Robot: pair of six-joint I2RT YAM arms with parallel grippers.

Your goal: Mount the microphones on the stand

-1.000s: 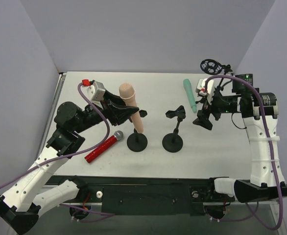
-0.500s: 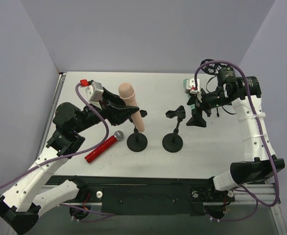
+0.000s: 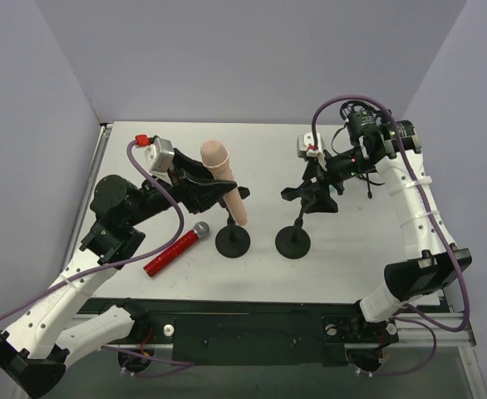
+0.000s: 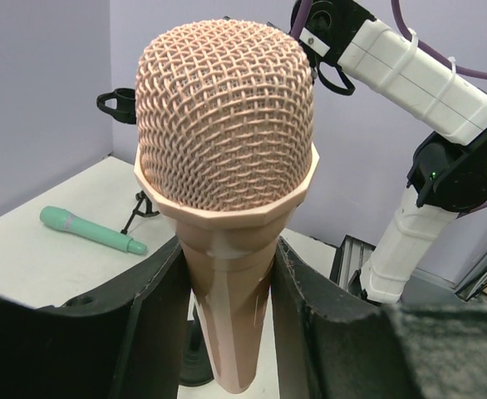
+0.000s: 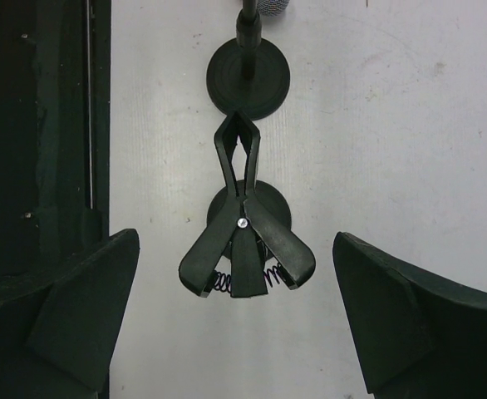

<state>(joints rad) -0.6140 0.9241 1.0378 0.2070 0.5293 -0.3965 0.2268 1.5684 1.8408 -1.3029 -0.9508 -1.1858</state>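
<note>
My left gripper [image 3: 213, 189] is shut on the pale peach-pink microphone [image 3: 223, 179] and holds it head up over the left black stand [image 3: 233, 242]. In the left wrist view the fingers [image 4: 156, 320] press its handle [image 4: 227, 274]. The glittery red microphone [image 3: 173, 249] lies on the table left of that stand. My right gripper [image 3: 318, 196] is open over the spring clip [image 3: 297, 194] of the right stand [image 3: 293, 243]. In the right wrist view the clip [image 5: 243, 241] sits between the wide-apart fingers [image 5: 86, 307]. The teal microphone [image 4: 90, 231] lies at the table's back.
A small black tripod mount [image 4: 119, 105] stands at the back right corner, near the teal microphone. Purple cables [image 3: 156, 224] loop off both arms. The table's left edge [image 3: 100, 158] meets the wall. The other stand's base [image 5: 248, 75] shows in the right wrist view.
My right arm has swung left from the table's right side to over the right stand's clip, covering the teal microphone from above. My left arm has stayed put with the pink microphone.
</note>
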